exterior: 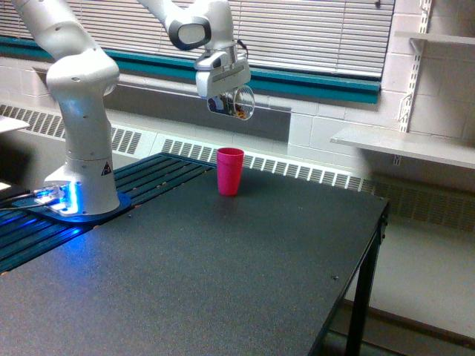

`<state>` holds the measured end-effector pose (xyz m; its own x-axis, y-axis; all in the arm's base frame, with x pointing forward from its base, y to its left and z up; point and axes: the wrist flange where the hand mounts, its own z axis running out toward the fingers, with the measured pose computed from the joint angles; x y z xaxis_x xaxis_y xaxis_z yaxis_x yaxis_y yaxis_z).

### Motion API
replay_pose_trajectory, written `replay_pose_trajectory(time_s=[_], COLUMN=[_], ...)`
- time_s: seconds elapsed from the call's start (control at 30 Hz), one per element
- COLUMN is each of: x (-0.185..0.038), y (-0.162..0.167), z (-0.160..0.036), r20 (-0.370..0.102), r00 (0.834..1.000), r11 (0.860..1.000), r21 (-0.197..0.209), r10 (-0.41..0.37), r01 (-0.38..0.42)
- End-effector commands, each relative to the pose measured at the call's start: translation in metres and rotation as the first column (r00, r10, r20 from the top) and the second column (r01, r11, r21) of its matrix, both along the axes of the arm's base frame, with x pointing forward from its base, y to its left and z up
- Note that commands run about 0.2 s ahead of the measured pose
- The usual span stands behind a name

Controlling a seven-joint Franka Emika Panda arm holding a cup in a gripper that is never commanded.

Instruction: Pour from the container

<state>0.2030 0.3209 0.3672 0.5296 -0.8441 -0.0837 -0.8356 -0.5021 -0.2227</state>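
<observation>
Leftmost, the white arm's base point(82, 182) stands on the dark table point(223, 282), lit blue at its foot. Moving right, the gripper point(225, 100) hangs high above the table, clenched on the clear cup point(241, 102), which lies tipped on its side with its round rim facing the exterior view's right. Something small and brownish shows inside it, too small to name. The cup looks thin and light, likely to flex or crack under a hard squeeze and a little slippery, so a grip across the wall near the base, as it seems to be taken here, looks sensible. The fingers are mostly hidden by the plastic, spread no wider than the cup's body. Just below and slightly to the left stands the pink cup point(229, 170), upright, well apart from the clear one. Further right, a shelf point(401, 144) sits on the wall.
</observation>
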Motion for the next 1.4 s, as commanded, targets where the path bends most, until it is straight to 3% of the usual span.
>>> replay_pose_trajectory(time_s=[0.03,0.57,1.4], x=[-0.004,-0.011,-0.020], y=[0.001,0.008,0.002], z=[0.000,0.001,-0.010], r20=[-0.012,-0.036,-0.065], r00=[0.999,0.995,0.981], r11=[0.999,0.994,0.980], r21=[0.023,0.063,0.074], r10=[-0.046,-0.092,-0.180], r01=[0.046,0.094,0.185])
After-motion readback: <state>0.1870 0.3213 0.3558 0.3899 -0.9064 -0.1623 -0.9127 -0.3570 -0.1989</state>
